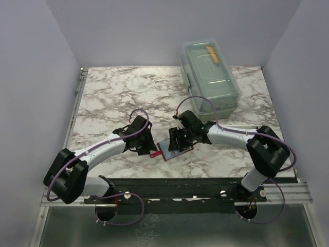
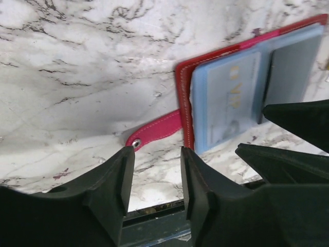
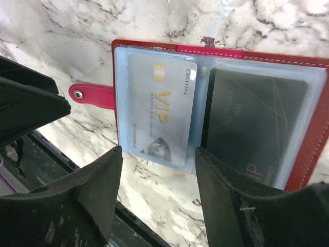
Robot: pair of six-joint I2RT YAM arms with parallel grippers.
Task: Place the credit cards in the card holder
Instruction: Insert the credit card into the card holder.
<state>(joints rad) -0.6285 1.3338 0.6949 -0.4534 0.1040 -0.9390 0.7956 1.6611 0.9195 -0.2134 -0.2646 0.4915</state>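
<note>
The marble-patterned table [image 1: 118,98] carries, at its far right, a clear plastic box [image 1: 208,82] with its lid on. A small orange item [image 1: 213,54] shows through the top, and what else is in the box cannot be made out. Well apart from the box, near the table's front edge, the two arms meet over the card holder [image 1: 175,149]. It lies opened flat on the marble between them, its inside facing up. The left gripper [image 2: 157,154] hangs just beside the holder's strap side with its jaws apart and nothing between them. The right gripper [image 3: 158,154] hovers over the holder's near edge, jaws also apart and holding nothing. In the left wrist view the right gripper's black fingers [image 2: 298,118] reach in over the holder's far half. Seen from the right wrist, the holder [image 3: 149,45] is red with clear plastic pockets on both halves. The pocket nearer the strap shows a pale silver-blue card [image 3: 159,113] printed "VIP" in gold, though whether it is pushed fully home cannot be told. The other pocket holds a dark card [image 3: 252,128] with faint gold lettering. A pink-red strap [image 3: 92,95] sticks out from the holder's side, flat on the marble, ending in a small metal snap [image 3: 78,94].
</note>
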